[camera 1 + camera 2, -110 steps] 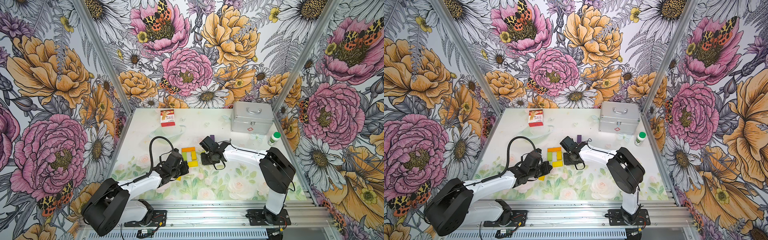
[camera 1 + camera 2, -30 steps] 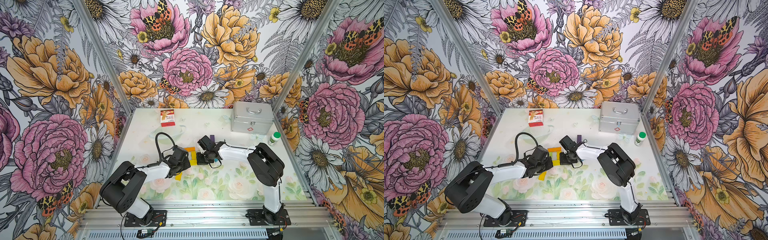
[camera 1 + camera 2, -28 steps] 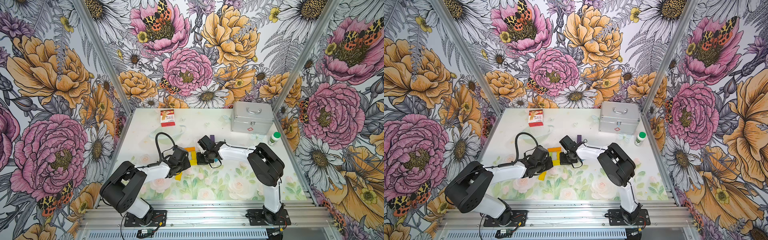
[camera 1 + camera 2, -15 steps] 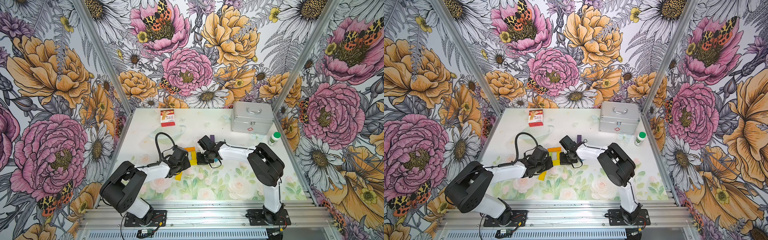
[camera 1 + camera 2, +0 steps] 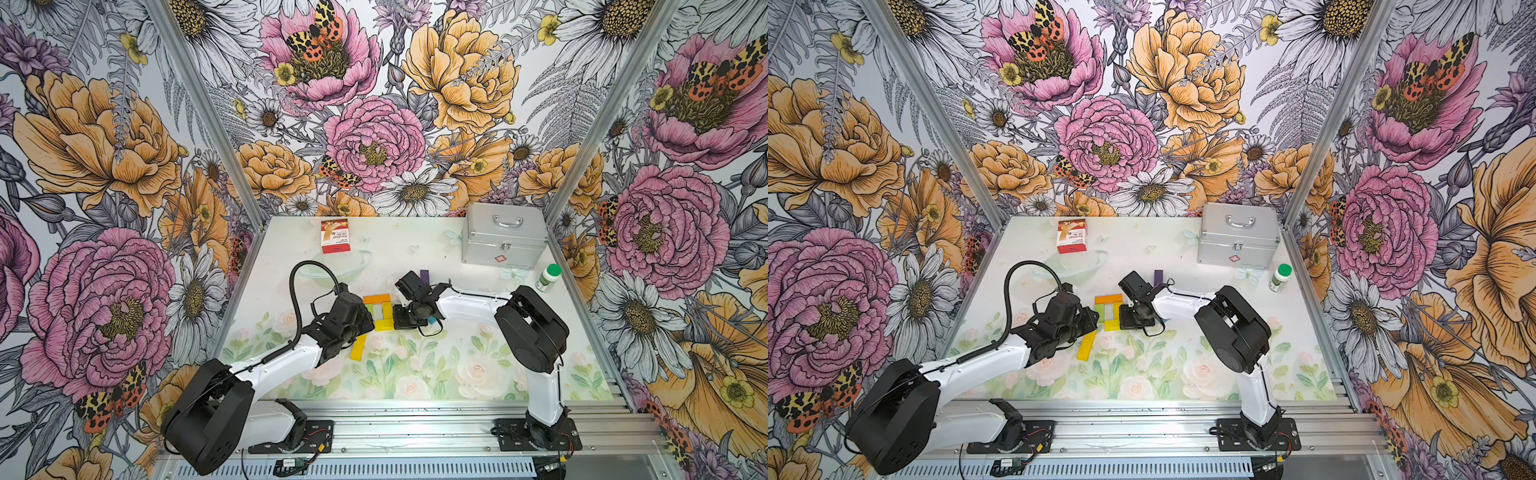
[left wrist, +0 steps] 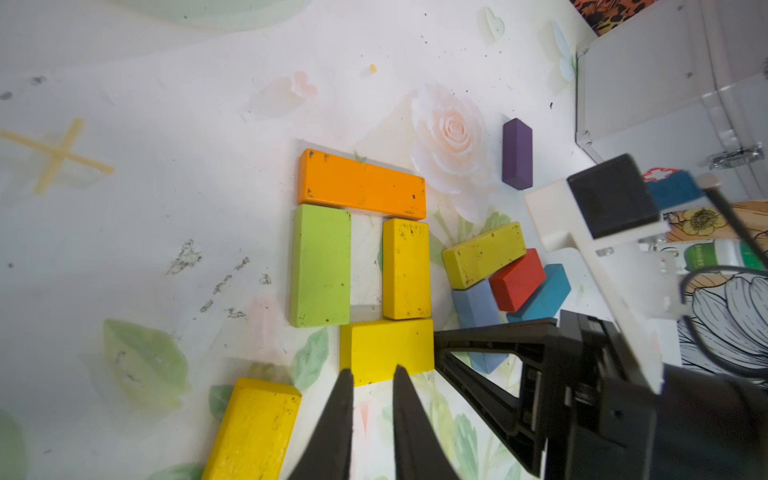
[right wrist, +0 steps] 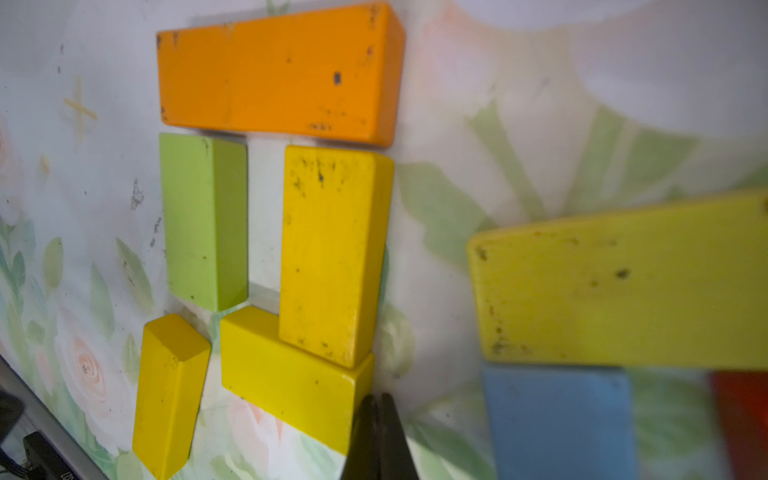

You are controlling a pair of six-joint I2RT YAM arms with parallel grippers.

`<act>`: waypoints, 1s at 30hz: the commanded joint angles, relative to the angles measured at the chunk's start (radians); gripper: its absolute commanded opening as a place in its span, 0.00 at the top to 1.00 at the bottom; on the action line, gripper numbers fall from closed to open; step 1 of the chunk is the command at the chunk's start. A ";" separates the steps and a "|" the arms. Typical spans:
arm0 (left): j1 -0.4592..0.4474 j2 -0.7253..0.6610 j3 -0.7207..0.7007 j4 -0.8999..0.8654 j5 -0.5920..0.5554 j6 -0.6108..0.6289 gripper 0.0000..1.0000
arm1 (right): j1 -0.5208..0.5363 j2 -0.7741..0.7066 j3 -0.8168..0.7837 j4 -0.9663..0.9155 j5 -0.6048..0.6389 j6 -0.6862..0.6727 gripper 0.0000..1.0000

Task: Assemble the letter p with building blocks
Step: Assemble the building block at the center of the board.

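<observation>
The P is being laid in the middle of the bench (image 5: 457, 374). Its loop has an orange block (image 6: 361, 183) across the far side, a green block (image 6: 320, 266) toward the left edge, a yellow upright (image 6: 406, 268) toward the right, and a yellow crossbar (image 6: 384, 347) closing the near side.

Both arms are at that crossbar. My right gripper (image 7: 376, 401), pressed together, has its tip at the crossbar's right end, which I take to be a stop against sliding. My left gripper (image 6: 372, 370), slightly spread and pinching nothing, is at its near edge.

A loose yellow block (image 6: 253, 428) lies tilted just nearer. I think it is the stem, not yet squared under the green.

The spares huddle right of the loop: one yellow spare (image 6: 484, 253), one red block (image 6: 517, 280), one light blue block (image 6: 473, 303) and one teal block (image 6: 544, 295). One purple block (image 6: 516, 153) lies apart, farther back. That makes ten blocks, four yellow and one of every other colour.

Beyond them are one card box (image 5: 335, 236), one metal case (image 5: 504, 239) and one bottle (image 5: 548, 277).
</observation>
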 commanded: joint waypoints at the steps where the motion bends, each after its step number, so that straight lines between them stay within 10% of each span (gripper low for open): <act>1: 0.001 -0.061 -0.009 -0.073 -0.062 0.049 0.71 | -0.006 -0.054 -0.032 -0.008 0.042 0.007 1.00; 11: -0.009 -0.191 -0.064 -0.230 -0.033 0.091 0.45 | -0.001 -0.201 -0.045 -0.055 0.122 -0.031 0.28; 30: -0.048 -0.098 -0.093 -0.285 -0.010 0.122 0.40 | -0.006 -0.176 0.005 -0.084 0.125 -0.069 0.23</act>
